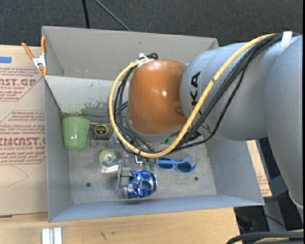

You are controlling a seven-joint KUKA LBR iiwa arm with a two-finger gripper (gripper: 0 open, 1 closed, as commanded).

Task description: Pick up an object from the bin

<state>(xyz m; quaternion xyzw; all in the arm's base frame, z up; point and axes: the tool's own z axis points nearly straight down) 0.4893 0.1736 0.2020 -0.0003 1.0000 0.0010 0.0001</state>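
My gripper (125,174) reaches down below the arm's orange cover, near the front of the bin. It stands right at a crumpled shiny blue thing (142,183), and whether it holds that thing cannot be made out. A small pale green and white round thing (107,158) lies just left of the gripper. A pair of blue sunglasses (177,164) lies just to its right.
A light green cup lies on its side (75,131) against the left wall. A small yellow and black round thing (100,130) rests beside it. The arm and its cover hide the bin's middle and right.
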